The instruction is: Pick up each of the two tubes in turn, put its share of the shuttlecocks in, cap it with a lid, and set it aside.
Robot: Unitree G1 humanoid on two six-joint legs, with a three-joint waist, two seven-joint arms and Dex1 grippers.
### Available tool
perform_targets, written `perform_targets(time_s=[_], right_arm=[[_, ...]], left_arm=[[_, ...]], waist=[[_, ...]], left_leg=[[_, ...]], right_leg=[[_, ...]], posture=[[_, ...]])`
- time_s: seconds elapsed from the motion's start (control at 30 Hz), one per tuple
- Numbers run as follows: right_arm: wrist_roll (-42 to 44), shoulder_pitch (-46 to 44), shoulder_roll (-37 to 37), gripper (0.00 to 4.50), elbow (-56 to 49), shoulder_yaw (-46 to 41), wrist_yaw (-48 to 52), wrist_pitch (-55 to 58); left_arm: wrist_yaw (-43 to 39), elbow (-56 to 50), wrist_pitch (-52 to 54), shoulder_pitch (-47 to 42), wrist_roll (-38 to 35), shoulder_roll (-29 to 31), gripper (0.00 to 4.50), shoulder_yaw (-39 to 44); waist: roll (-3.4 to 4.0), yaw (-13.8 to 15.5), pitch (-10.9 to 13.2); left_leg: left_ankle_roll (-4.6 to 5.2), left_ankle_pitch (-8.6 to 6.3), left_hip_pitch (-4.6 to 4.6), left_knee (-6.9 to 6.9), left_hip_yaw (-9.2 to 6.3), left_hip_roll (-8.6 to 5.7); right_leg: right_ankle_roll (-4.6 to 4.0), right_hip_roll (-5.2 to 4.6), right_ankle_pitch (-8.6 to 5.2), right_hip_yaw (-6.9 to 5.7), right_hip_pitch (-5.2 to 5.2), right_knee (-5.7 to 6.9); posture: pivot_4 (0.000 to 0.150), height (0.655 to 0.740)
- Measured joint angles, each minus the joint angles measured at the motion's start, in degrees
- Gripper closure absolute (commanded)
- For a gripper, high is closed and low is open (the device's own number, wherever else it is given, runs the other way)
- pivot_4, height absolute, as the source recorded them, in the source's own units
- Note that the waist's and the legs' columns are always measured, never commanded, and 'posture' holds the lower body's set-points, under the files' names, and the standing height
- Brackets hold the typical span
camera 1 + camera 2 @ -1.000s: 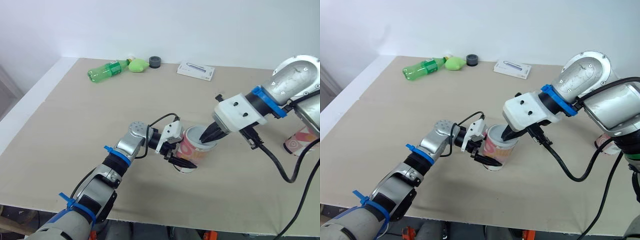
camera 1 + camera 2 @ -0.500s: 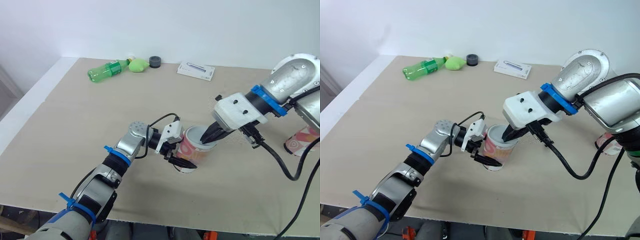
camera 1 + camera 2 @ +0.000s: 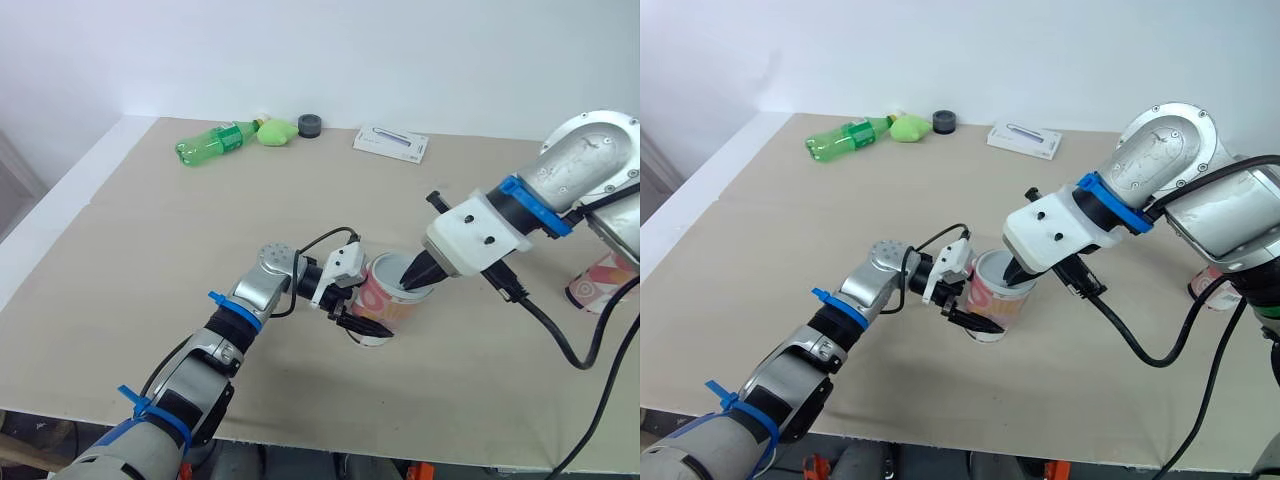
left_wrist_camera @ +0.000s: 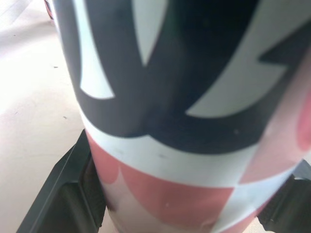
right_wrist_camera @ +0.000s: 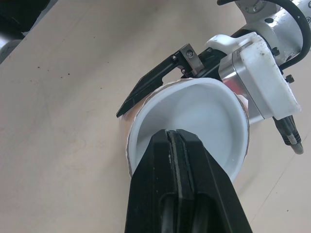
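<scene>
Gripping the pink-and-white patterned cardboard tube (image 3: 388, 305) near the bench's (image 3: 200, 220) middle, our left pincer (image 3: 362, 322) steadies it mouth-up so our right pincer (image 3: 414, 273), clenched empty, dips inside.

- Table (image 3: 200, 220): bears everything listed below.
- Tube (image 3: 385, 300): near the middle of the table, tilted with its mouth up and toward the right.
- Left gripper (image 3: 360, 320): reaches in from the left, one finger on each side of the tube's wall.
- Right gripper (image 3: 415, 272): comes from the right, fingers pressed together, tips at the tube's mouth.
- Second tube (image 3: 600, 280): far right, behind the right arm, well apart from the first.
- Bottle (image 3: 212, 140): lying at the back left.
- Lump (image 3: 277, 130): touching the bottle's right end.
- Puck (image 3: 310, 123): just right of the lump.
- Box (image 3: 392, 142): lying flat at the back, right of the puck.
</scene>
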Motion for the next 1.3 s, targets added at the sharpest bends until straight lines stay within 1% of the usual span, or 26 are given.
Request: perform_targets(time_s=[0.27, 0.4, 0.57, 0.63, 1.0, 1.03, 1.1, 1.23, 1.3], right_arm=[[-0.32, 0.81, 0.44, 4.39, -0.27, -0.33, -0.09, 1.15], [-2.52, 2.16, 2.32, 4.39, -0.27, -1.69, -0.06, 1.39], [-5.33, 2.52, 3.20, 4.39, -0.41, -1.82, -0.02, -0.08], [-6.92, 2.90, 2.69, 4.39, -2.20, -2.19, -0.14, -1.27], [-8.30, 4.05, 3.03, 4.39, -3.09, -3.34, -0.28, -1.76], [-8.01, 5.59, 4.42, 4.39, -3.13, -5.41, -0.24, 0.20], [-6.93, 6.65, 5.08, 4.39, -2.62, -6.70, -0.21, 2.99], [0.78, 7.97, 6.98, 4.39, -0.66, -10.34, 0.07, 11.40], [1.78, 8.13, 7.12, 4.39, -0.51, -10.87, 0.09, 12.64]], left_arm=[[-0.01, 0.06, 0.03, 0.08, 0.24, 0.02, 1.18, -0.11], [0.03, 0.42, 0.32, 0.24, 0.21, 0.28, 1.18, -0.05], [0.68, 0.50, 1.28, 0.23, 0.15, 0.25, 1.18, 0.02], [0.75, 0.50, 1.44, 0.23, 0.15, 0.08, 1.18, 0.00], [0.83, 0.53, 1.82, 0.23, 0.14, 0.05, 1.18, 0.01], [0.83, 0.53, 1.93, 0.24, 0.07, 0.20, 1.18, 0.03], [0.79, 0.51, 1.88, 0.33, 0.00, 0.28, 1.18, 0.10], [0.43, -0.08, 1.23, 0.98, -0.67, 0.41, 1.18, 0.61], [0.34, -0.20, 1.21, 1.03, -0.83, 0.38, 1.18, 0.61]], waist=[[-0.25, 0.00, -0.18], [-0.50, -0.03, -0.50], [-0.54, -0.05, -0.64], [-0.52, -0.03, -0.71], [-0.54, -0.02, -0.79], [-0.59, -0.03, -0.82], [-0.57, -0.05, -0.82], [-0.41, -0.05, -0.72], [-0.29, -0.01, -0.64]], left_leg=[[-0.01, -0.05, 0.12, -0.02, 0.00, 0.03], [-0.01, -0.07, 0.18, -0.02, 0.01, 0.08], [-0.02, -0.07, 0.25, -0.01, 0.03, 0.12], [-0.03, -0.08, 0.25, -0.01, 0.04, 0.12], [-0.03, -0.08, 0.25, -0.01, 0.04, 0.12], [-0.03, -0.08, 0.25, -0.01, 0.05, 0.14], [-0.03, -0.08, 0.24, -0.01, 0.05, 0.15], [-0.02, -0.07, 0.11, -0.04, 0.11, 0.16], [-0.02, -0.07, 0.01, -0.04, 0.09, 0.15]], right_leg=[[-0.05, 0.00, -0.05, -0.02, 0.06, 0.00], [-0.09, 0.01, -0.07, -0.05, 0.07, 0.00], [-0.14, 0.02, -0.04, -0.06, 0.10, 0.00], [-0.14, 0.01, -0.04, -0.06, 0.09, 0.00], [-0.15, 0.00, -0.04, -0.06, 0.10, -0.02], [-0.16, 0.01, -0.03, -0.06, 0.10, -0.02], [-0.19, 0.01, -0.01, -0.06, 0.09, -0.02], [-0.21, 0.02, 0.02, -0.01, 0.15, 0.00], [-0.20, 0.03, 0.02, -0.02, 0.09, 0.00]], posture=[[0.150, 0.7203], [0.150, 0.7203], [0.150, 0.7203], [0.150, 0.7203], [0.150, 0.7203], [0.150, 0.7203], [0.150, 0.7203], [0.150, 0.7203], [0.150, 0.7203]])
